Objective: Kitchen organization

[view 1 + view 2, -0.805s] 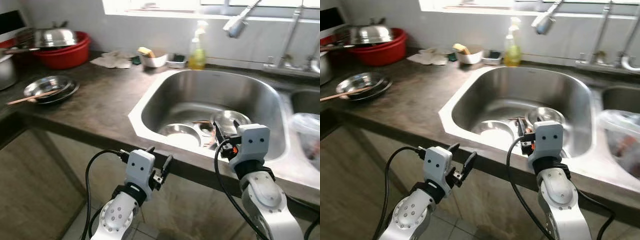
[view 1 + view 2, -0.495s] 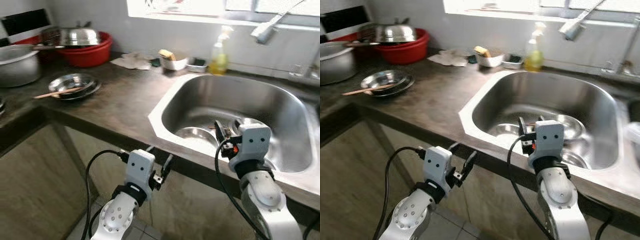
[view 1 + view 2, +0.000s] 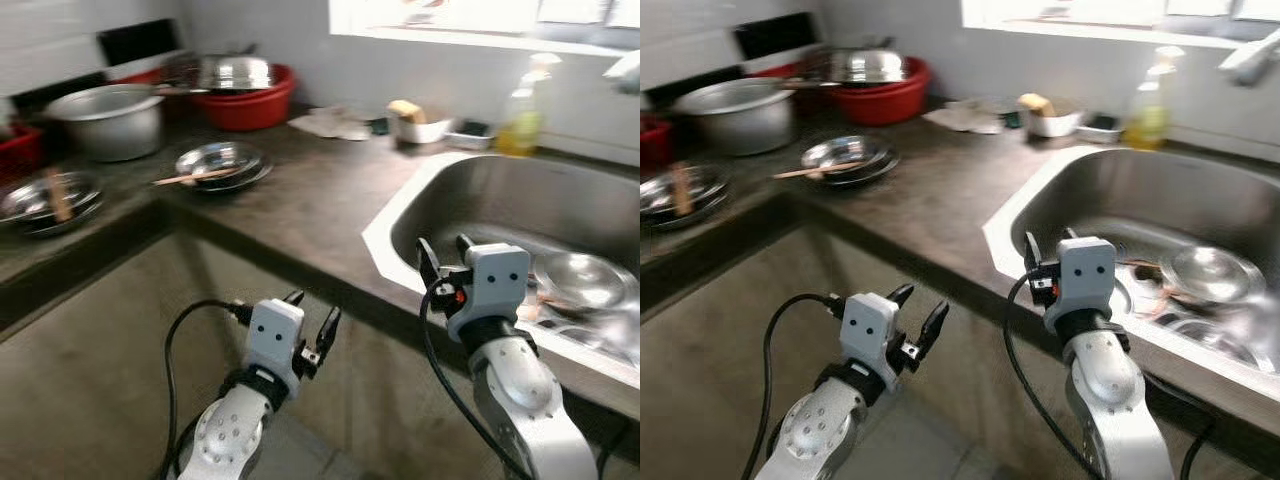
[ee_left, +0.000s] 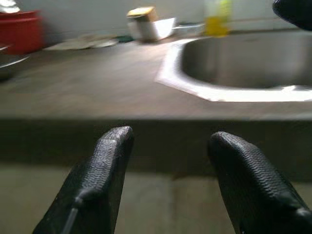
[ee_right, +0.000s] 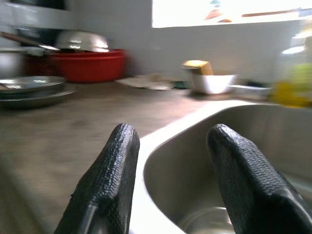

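Steel sink in dark matte counter; both textured black end effectors open, empty.

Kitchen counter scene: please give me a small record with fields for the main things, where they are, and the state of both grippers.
place: dark countertop with steel sink on the robot's right
in sink: steel bowl
counter, far left: red basin holding a steel lid, grey pot
counter, middle: steel plates with a wooden utensil across
by the wall: soap bottle, white dish
left gripper: open, below counter edge, holding nothing
right gripper: open, at sink rim, holding nothing
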